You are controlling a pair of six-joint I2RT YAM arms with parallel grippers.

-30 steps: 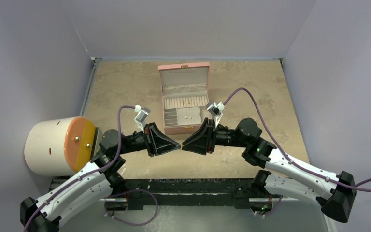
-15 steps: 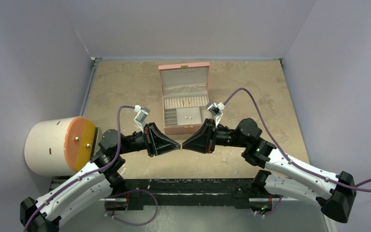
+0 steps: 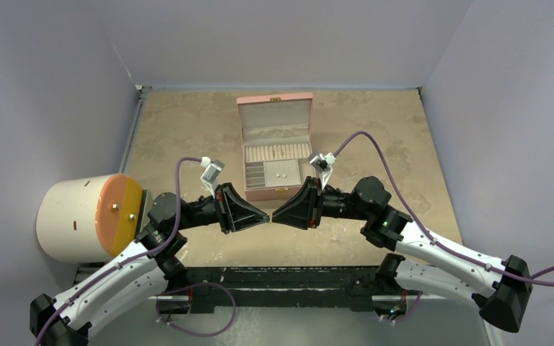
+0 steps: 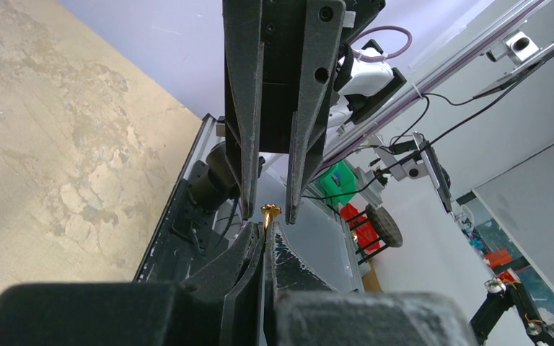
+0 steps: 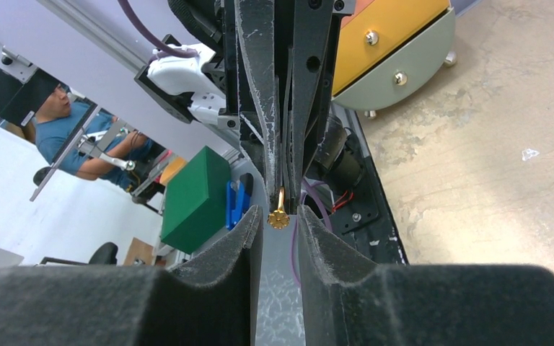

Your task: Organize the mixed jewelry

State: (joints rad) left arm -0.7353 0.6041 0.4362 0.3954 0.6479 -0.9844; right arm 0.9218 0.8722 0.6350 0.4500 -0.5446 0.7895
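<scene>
A tiny gold stud (image 4: 270,210) with a flower-shaped head (image 5: 278,218) is pinched by its post in my left gripper (image 4: 267,229), which is shut on it. The two grippers meet tip to tip above the near middle of the table, left gripper (image 3: 266,216) facing right gripper (image 3: 276,215). My right gripper (image 5: 280,210) is open, one finger on each side of the stud's head with a small gap on both sides. Behind them the pink box (image 3: 274,99) stands open, with a few small pieces (image 3: 281,174) in its compartments.
A white cylinder with an orange face (image 3: 90,216) lies at the left beside the left arm. Grey walls close the table on the left, back and right. The black base rail (image 3: 274,277) runs along the near edge.
</scene>
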